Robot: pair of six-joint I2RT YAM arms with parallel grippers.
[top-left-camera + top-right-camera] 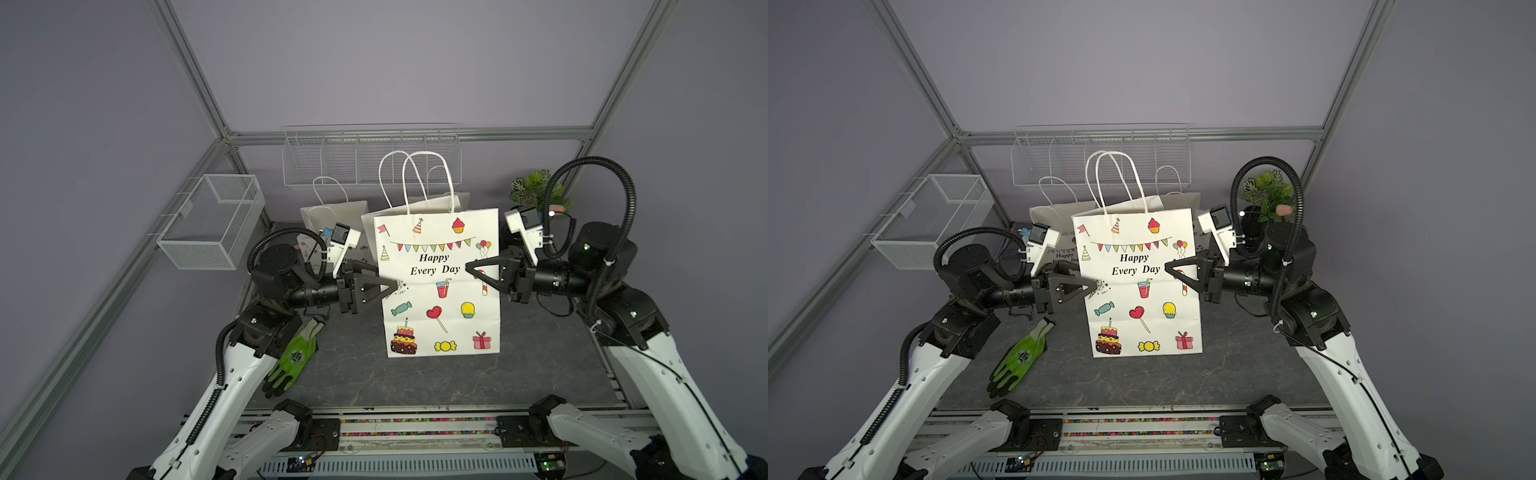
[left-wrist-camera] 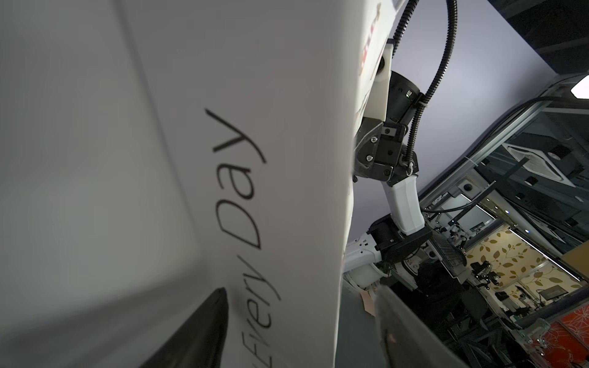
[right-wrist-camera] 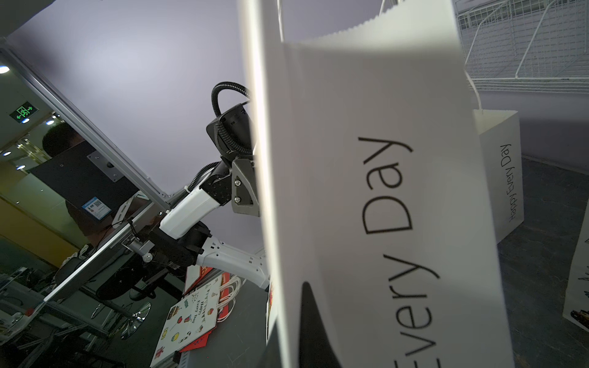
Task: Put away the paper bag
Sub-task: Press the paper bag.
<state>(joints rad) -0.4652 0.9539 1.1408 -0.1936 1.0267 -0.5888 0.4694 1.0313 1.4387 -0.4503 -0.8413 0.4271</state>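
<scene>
The paper bag [image 1: 440, 324] is white with party drawings and "Happy Every Day". It is held upright above the table in both top views [image 1: 1142, 328], handles up. My left gripper [image 1: 388, 283] [image 1: 1090, 286] is at its left edge, jaws apart. In the left wrist view the gripper [image 2: 299, 291] straddles the bag's [image 2: 271, 159] front corner, one finger [image 2: 204, 328] on the side panel. My right gripper [image 1: 469, 266] [image 1: 1169, 266] is shut on the bag's right edge. The right wrist view shows the gripper [image 3: 290, 306] pinching the front panel [image 3: 382, 191].
Two more white paper bags [image 1: 332, 216] [image 1: 440, 198] stand behind. A wire rack [image 1: 370, 158] hangs on the back wall and a mesh basket [image 1: 212, 220] on the left frame. A green glove [image 1: 295, 357] lies front left. A potted plant [image 1: 536, 191] stands back right.
</scene>
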